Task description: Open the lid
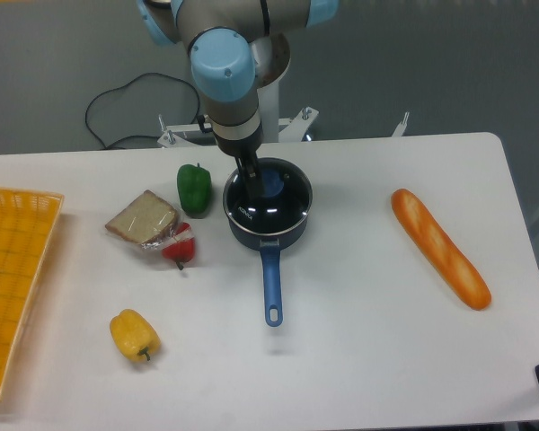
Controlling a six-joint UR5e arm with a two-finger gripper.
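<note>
On the white table [359,341] in front of you, the largest item is the robot arm [226,63], grey with pale blue joint caps, reaching down from the top edge of the view over the middle of the surface. Next in size, at your far left edge, is a yellow basket [13,269], only partly in view. Then comes a long baguette [440,248], lying diagonally on the right side of the table, well apart from everything else. At the centre sits the dark blue saucepan [268,235], its long blue handle [271,285] pointing toward the near edge of the table. The lid [283,208], glass with a thin metal rim, rests flat on the saucepan, closing it; its blue knob [271,184] shows at the centre. The gripper [256,186] is a little above the lid, near the knob, its dark fingers partly covering it in this view; you cannot tell from this view whether they are clamped on the knob or apart. To the left of the pan lies a slice of bread [143,216]. A yellow pepper [133,334] sits near the front left, well apart from the pan. A green pepper [194,187] stands just beside the pan's left wall. The smallest item, a red pepper [180,249], lies touching the bread's lower right corner.
</note>
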